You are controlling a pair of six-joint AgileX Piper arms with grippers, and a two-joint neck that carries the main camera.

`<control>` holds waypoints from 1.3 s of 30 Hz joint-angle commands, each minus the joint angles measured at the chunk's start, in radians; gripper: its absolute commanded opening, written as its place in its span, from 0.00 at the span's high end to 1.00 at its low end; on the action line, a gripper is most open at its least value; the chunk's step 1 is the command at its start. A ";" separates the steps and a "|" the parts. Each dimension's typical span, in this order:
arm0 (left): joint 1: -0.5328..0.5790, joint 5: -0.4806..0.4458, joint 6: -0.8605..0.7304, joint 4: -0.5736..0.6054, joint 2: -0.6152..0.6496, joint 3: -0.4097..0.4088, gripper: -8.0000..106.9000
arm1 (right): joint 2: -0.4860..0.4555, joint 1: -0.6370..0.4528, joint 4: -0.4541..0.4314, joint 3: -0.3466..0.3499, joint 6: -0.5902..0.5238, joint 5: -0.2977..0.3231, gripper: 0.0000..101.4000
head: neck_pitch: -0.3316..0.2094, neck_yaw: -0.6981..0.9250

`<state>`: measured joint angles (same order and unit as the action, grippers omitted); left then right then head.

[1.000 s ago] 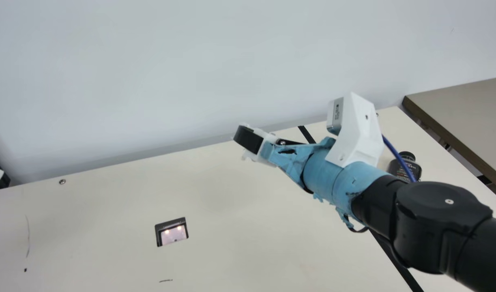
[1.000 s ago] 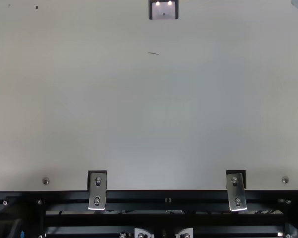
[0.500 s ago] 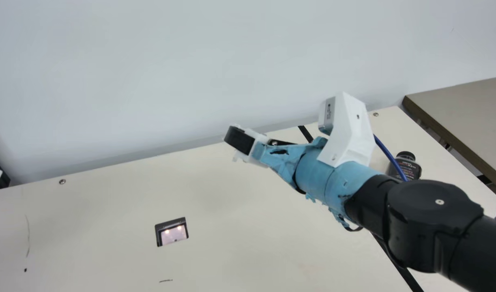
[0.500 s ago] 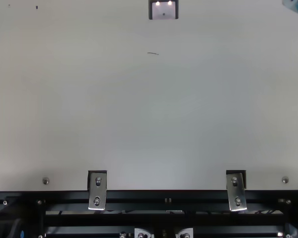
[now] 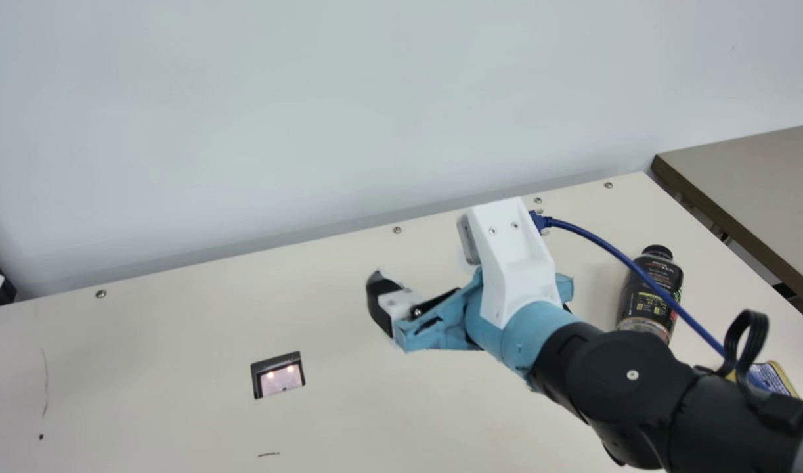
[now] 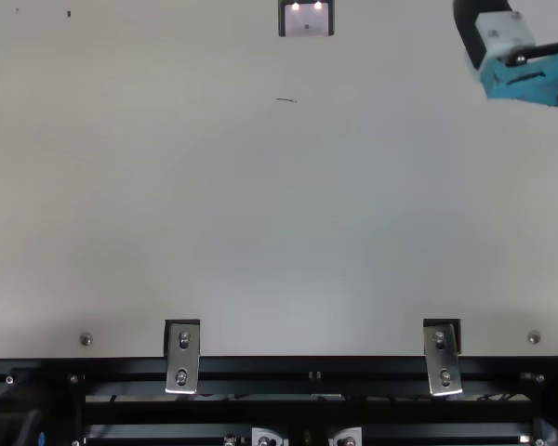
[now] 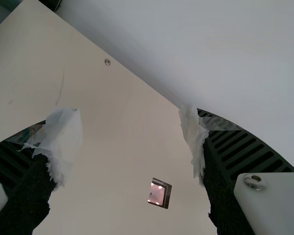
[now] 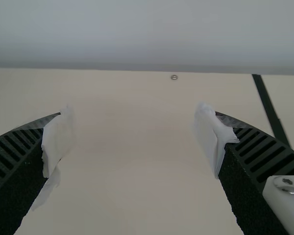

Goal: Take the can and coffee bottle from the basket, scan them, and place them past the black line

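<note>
right gripper (image 5: 383,303) has its jaws spread above the table (image 5: 178,328); left gripper (image 7: 132,139) has spread jaws too. bottle (image 5: 639,295) and can (image 5: 778,378) are on the table's right.

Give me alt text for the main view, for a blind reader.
Right robot arm extends over a cream table. Black-labelled coffee bottle and partly hidden yellow-and-blue item at right; lit scanner left of centre.

Main view: wall (image 5: 309,131) behind table (image 5: 178,328). Scanner (image 5: 276,360) in table, left of coffee bottle (image 5: 651,295), well apart. Coffee bottle on table, toward its right end; partly hidden item (image 5: 774,378) before it, further right. Second table (image 5: 756,171) beyond right edge.
</note>
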<state>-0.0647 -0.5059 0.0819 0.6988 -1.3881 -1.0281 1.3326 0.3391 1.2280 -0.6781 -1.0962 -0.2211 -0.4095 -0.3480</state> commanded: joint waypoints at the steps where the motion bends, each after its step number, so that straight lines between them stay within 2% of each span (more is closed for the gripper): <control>1: -0.001 -0.001 0.000 0.000 0.000 -0.001 0.15 | -0.026 -0.011 0.021 0.028 -0.185 -0.018 0.00 | -0.027 0.010; 5: 0.004 -0.018 0.005 -0.015 -0.001 0.006 0.15 | -0.096 -0.014 0.105 0.072 -0.363 -0.041 0.00 | -0.027 0.010; 9: 0.010 -0.075 0.021 -0.031 0.007 0.015 0.15 | -0.175 0.018 0.239 0.119 -0.540 -0.088 0.00 | -0.027 0.010; 12: 0.011 -0.140 0.029 -0.028 0.021 0.021 0.15 | -0.239 0.073 0.381 0.146 -0.690 -0.155 0.00 | -0.027 0.010; 15: 0.007 -0.211 0.033 -0.021 0.045 0.032 0.15 | -0.305 0.153 0.517 0.166 -0.818 -0.251 0.00 | -0.027 0.010; 20: -0.008 -0.318 0.034 -0.033 0.105 0.059 0.15 | -0.365 0.258 0.517 0.219 -0.794 -0.387 0.00 | -0.027 0.010; 24: -0.022 -0.352 0.045 -0.081 0.153 0.081 0.15 | -0.399 0.314 0.517 0.252 -0.792 -0.468 0.00 | -0.027 0.010; 25: -0.018 -0.339 0.040 -0.065 0.140 0.078 0.15 | -0.392 0.291 0.523 0.245 -0.819 -0.420 0.00 | -0.027 0.010; 27: -0.021 -0.354 0.044 -0.082 0.153 0.080 0.15 | -0.401 0.314 0.525 0.253 -0.800 -0.459 0.00 | -0.027 0.010; 30: -0.021 -0.354 0.044 -0.082 0.153 0.080 0.15 | -0.402 0.316 0.522 0.253 -0.798 -0.470 0.00 | -0.027 0.010; 31: -0.021 -0.352 0.044 -0.082 0.153 0.080 0.15 | -0.379 0.332 0.479 0.267 -0.734 -0.479 0.00 | -0.027 0.010; 35: -0.021 -0.354 0.044 -0.082 0.153 0.080 0.15 | -0.338 0.312 0.442 0.251 -0.683 -0.485 0.00 | -0.027 0.010; 39: -0.021 -0.354 0.044 -0.082 0.153 0.080 0.15 | -0.222 0.249 0.303 0.198 -0.565 -0.496 0.00 | -0.027 0.010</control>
<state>-0.0857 -0.8602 0.1262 0.6167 -1.2354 -0.9480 1.0510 0.6135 1.6103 -0.4608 -1.7323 -0.7172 -0.4095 -0.3480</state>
